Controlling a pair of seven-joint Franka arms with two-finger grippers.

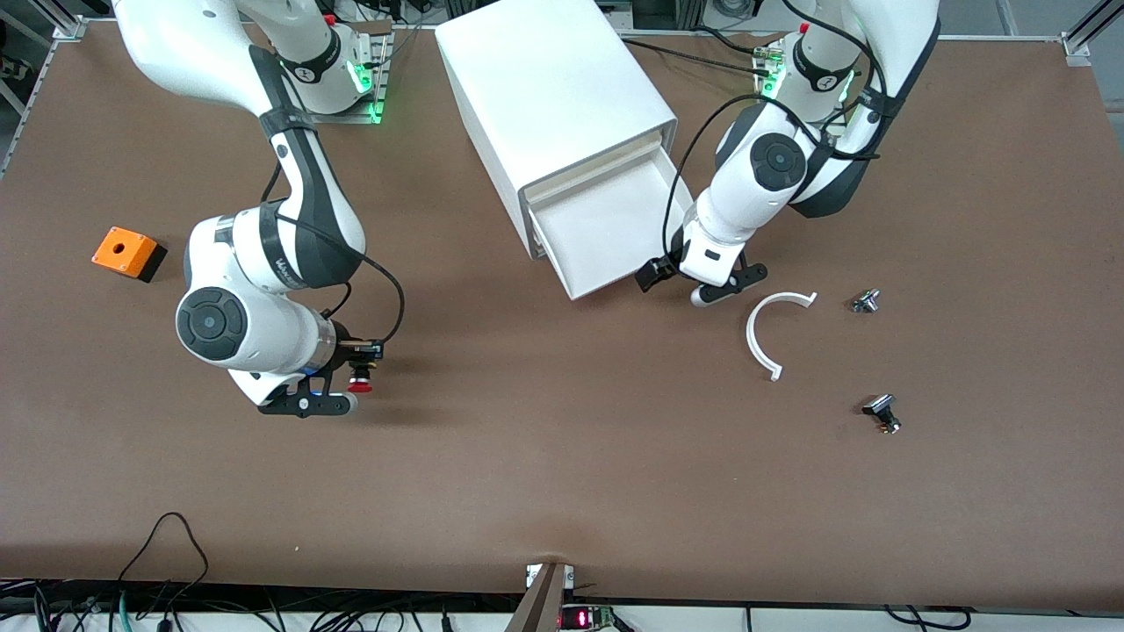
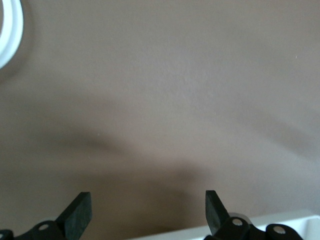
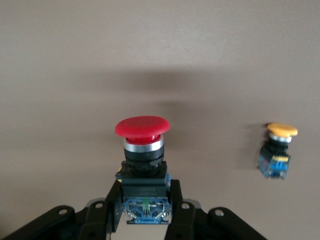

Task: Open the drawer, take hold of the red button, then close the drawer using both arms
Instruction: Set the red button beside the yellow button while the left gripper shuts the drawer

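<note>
The white cabinet [image 1: 553, 96] stands at the robots' side of the table, and its drawer [image 1: 606, 230] is pulled out toward the front camera, its tray bare. My right gripper [image 1: 351, 386] is shut on the red-capped button [image 1: 359, 384] and holds it well above the table, toward the right arm's end. In the right wrist view the fingers [image 3: 107, 207] clamp the button's [image 3: 143, 150] black body and the blue rear end shows between them. My left gripper [image 1: 713, 291] is open and empty, well above the table beside the drawer's front corner; its fingertips [image 2: 80, 210] stand wide apart.
A white curved strip [image 1: 766, 332] lies by the left gripper and shows in the left wrist view [image 2: 11, 35]. Two small metal-and-black parts [image 1: 865, 301] [image 1: 881, 412] lie toward the left arm's end. An orange box [image 1: 128, 252] sits toward the right arm's end. An orange-capped button [image 3: 277, 150] shows in the right wrist view.
</note>
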